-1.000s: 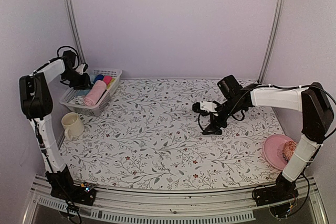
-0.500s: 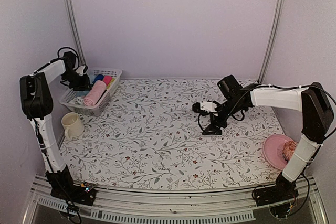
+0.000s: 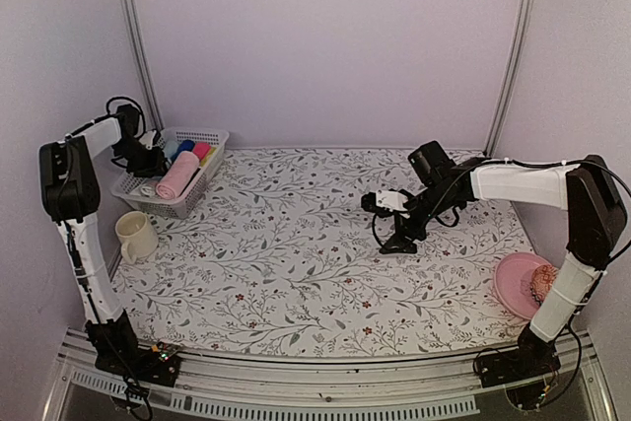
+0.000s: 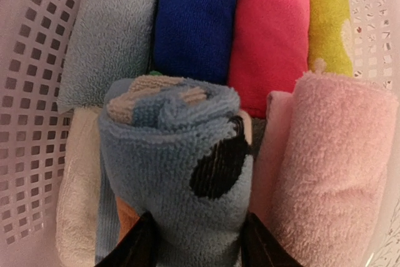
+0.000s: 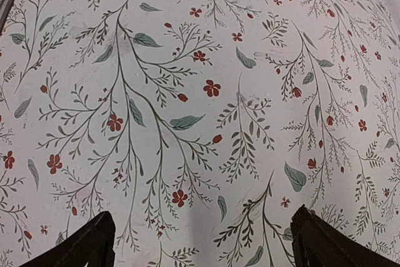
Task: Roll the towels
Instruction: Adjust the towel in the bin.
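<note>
Storage seems to be the step in hand. From above, the left gripper [image 3: 150, 157] reaches into the white basket [image 3: 212, 133] at the table's [image 3: 296, 273] far left corner, where the pale pink towel [image 3: 178, 175] lies rolled. A mug [image 3: 135, 236] stands just beside the basket's near end. The right gripper [image 3: 386, 222] hovers low over the middle right of the table, well apart from the basket, likely parked out of the way. A pink plate [image 3: 518, 283] sits at the near right corner.

The left wrist view shows the light blue towel [image 4: 169, 154], rolled and clasped between the two fingers [image 4: 134, 245]. The pink roll touches its right side, and blue [image 4: 197, 20], red [image 4: 275, 29] and yellow [image 4: 331, 26] cloth tubes are packed behind. It is held end-on, I judge, to slot in beside them.

The right wrist view shows that gripper's fingers [image 5: 87, 242] spread wide, with only flowered table between them and nothing held.
</note>
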### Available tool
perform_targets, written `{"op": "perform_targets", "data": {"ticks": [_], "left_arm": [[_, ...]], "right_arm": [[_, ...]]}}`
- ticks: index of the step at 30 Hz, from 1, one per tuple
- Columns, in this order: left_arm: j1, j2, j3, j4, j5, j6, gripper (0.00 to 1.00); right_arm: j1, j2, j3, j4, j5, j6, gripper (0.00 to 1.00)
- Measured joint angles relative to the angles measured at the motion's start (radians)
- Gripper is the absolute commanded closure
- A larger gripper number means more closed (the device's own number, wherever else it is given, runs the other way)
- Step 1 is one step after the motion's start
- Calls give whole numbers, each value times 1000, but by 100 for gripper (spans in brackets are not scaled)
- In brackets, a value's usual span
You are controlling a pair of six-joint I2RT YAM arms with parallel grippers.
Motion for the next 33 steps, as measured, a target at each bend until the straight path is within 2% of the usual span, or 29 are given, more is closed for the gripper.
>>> {"op": "perform_targets", "data": {"ticks": [7, 10, 12, 22, 25, 33], "left_arm": [[0, 2, 0, 0, 1, 8, 45], [0, 5, 0, 1, 1, 11, 45], [0, 8, 0, 2, 1, 11, 49], [1, 19, 0, 10, -10, 8, 81], [0, 19, 0, 10, -14, 5, 84], [-5, 10, -1, 9, -14, 7, 85]], "right_arm": [[0, 0, 0, 0, 0, 0, 1], [0, 0, 0, 0, 0, 0, 1], [0, 0, 0, 0, 0, 0, 1], [0, 0, 0, 0, 0, 0, 1], [0, 0, 0, 0, 0, 0, 1], [0, 0, 0, 0, 0, 3, 1]]}}
